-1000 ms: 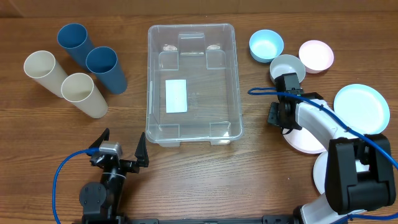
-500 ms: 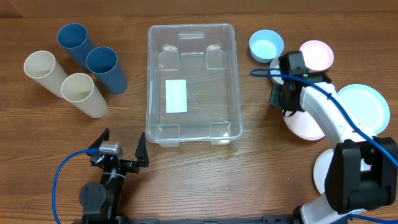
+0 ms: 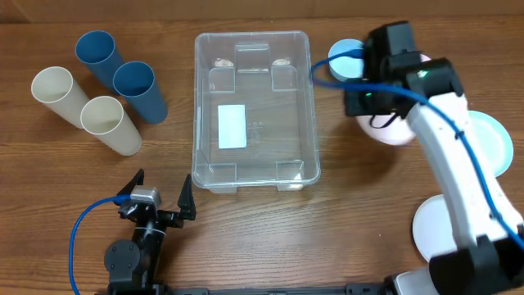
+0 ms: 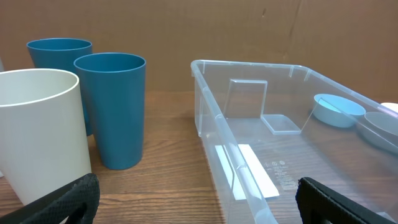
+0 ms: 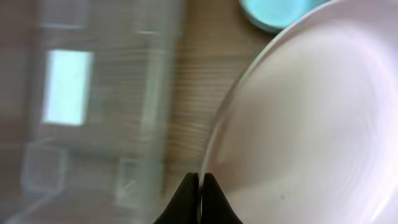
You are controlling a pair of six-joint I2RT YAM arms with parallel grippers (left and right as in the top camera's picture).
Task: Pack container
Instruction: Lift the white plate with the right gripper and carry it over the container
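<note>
The right tool (image 5: pixel 200 185) is pinching the rim of a pale pink plate (image 5: pixel 298 124), its fingers pressed together on the edge. It is holding the plate, apparently lifted, just right of the container (image 3: pixel 274 123), which is sitting empty mid-table, nearer the far edge. To do this well, I judge the arm should be carrying the plate over the right wall with clearance. It should be lowering the plate flat at one end, leaving room for the blue bowl (image 3: pixel 340 61) and the cups (image 3: pixel 133 82). Such a thin rim grip is risking a slip, so slow travel is advisable. The left tool (image 3: pixel 160 195) is resting spread wide at the near edge.
</note>
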